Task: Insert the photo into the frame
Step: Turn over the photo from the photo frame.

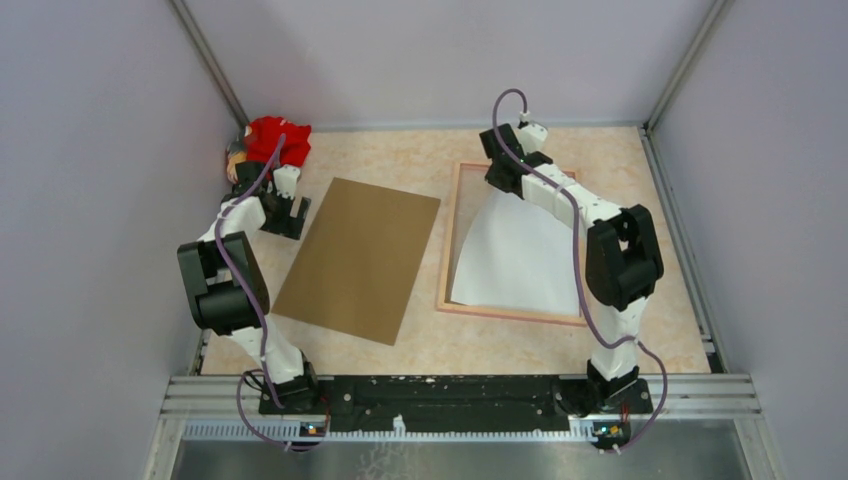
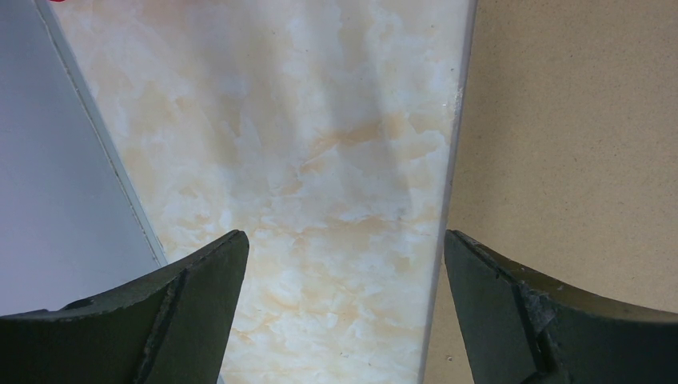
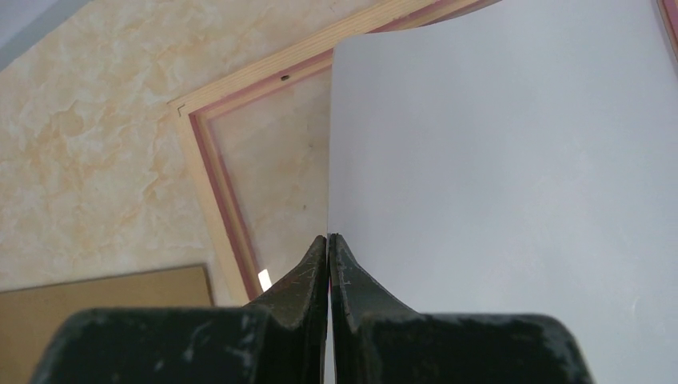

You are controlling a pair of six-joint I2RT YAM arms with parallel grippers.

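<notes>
One photo (image 1: 515,255) (white reverse up), lengthwise near-to-far

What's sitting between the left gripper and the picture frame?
The flat brown rectangular backing board lies between the left gripper and the pale wooden picture frame, clearest in the top view.

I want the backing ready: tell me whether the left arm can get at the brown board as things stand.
Probably yes: the left tool hangs open over the brown board at its edge, with nothing lying on it or between.
</notes>
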